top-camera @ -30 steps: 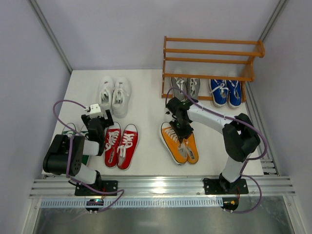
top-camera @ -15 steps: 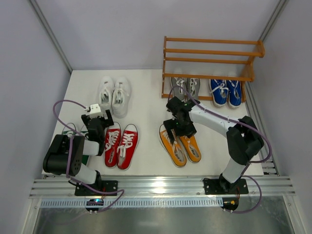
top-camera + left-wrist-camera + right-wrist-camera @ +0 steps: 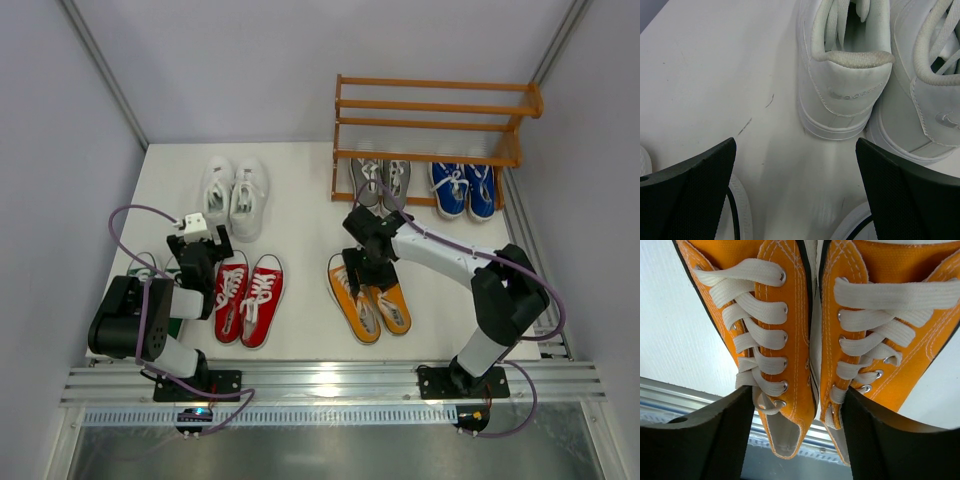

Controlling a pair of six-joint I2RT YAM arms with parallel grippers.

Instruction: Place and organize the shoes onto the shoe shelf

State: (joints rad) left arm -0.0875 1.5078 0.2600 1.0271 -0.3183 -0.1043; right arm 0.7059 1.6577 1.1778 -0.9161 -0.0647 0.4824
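The right gripper (image 3: 366,272), right of centre, has its jaws apart astride the orange shoes (image 3: 358,306); whether it grips them I cannot tell. The left gripper (image 3: 200,255), lower left, is wide open and empty. The shelf (image 3: 435,104) stands upper right.

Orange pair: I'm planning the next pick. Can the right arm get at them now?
Probably yes: the right gripper hangs open directly over the orange pair, fingers either side of the laces, the inner sides of both shoes between.

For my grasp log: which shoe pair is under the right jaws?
The orange pair, beside the red pair; the right wrist view shows its laces between the jaws.
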